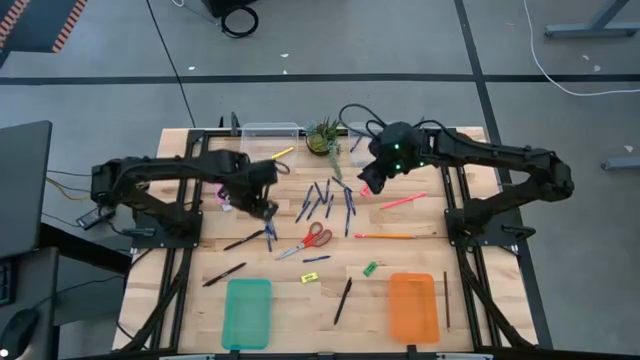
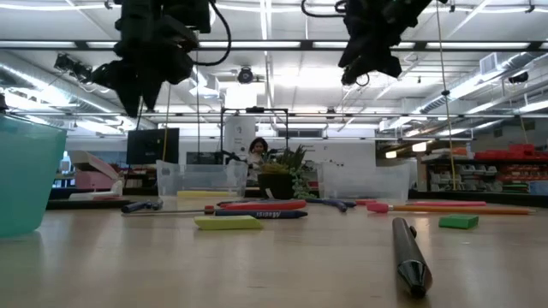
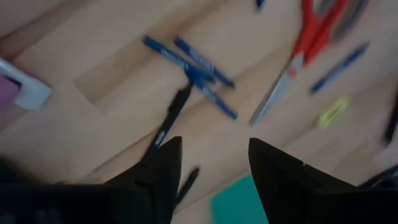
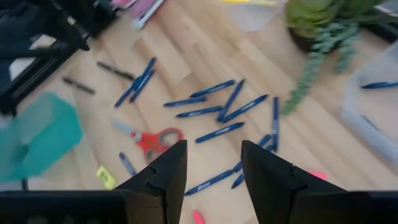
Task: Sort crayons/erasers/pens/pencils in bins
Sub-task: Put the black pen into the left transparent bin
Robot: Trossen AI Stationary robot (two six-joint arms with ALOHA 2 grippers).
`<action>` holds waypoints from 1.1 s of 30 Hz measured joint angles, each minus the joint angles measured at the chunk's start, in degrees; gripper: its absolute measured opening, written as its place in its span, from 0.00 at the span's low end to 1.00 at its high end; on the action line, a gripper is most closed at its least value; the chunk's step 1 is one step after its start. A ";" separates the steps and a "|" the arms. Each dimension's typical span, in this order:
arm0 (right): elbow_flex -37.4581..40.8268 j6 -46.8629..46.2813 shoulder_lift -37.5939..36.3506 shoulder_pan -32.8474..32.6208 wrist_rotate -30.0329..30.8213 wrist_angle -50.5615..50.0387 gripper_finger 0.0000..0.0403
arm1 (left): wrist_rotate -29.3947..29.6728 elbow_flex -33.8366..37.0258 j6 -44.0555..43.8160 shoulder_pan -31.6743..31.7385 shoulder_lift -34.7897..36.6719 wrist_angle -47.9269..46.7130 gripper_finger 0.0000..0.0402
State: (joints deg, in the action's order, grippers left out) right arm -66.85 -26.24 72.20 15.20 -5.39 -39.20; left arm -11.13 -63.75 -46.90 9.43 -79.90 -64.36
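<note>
I counted two flat trays, teal (image 1: 248,312) and orange (image 1: 414,307), two clear tubs (image 1: 269,131), one pair of scissors (image 1: 309,240), and one potted plant (image 1: 325,136).

A light wooden plank tabletop (image 1: 300,300) carries everything. Red-handled scissors with metal blades (image 1: 308,241) lie near its middle, blades closed. A small green potted plant with trailing stems in a dark pot (image 1: 324,137) stands at the far edge. A small pink object lies toward the left side. Black cables (image 1: 240,18) coil on the grey floor (image 1: 330,40) beyond. A person (image 2: 256,151) shows far back in the room.
</note>
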 joint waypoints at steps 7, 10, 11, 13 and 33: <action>0.00 1.57 0.00 -4.66 -0.41 -0.20 0.39 | 2.56 6.05 5.32 -10.02 0.00 3.00 0.48; 0.00 1.59 0.00 -6.13 -0.43 -0.20 0.39 | 3.91 8.61 3.83 -12.71 0.00 5.88 0.48; 0.00 1.60 0.00 -6.55 -0.42 -0.20 0.39 | 3.93 9.27 2.97 -13.27 0.00 6.66 0.48; 0.00 1.62 0.00 -7.29 -0.44 -0.18 0.39 | 4.46 10.43 1.63 -14.06 0.00 7.68 0.48; -0.02 -0.69 -0.55 -10.89 -0.46 0.10 0.39 | 11.05 20.51 15.24 -14.78 0.02 19.31 0.48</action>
State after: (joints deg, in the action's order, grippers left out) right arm -66.87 -26.93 71.65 4.31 -5.85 -39.09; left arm -0.08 -43.24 -31.67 -5.34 -79.88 -45.04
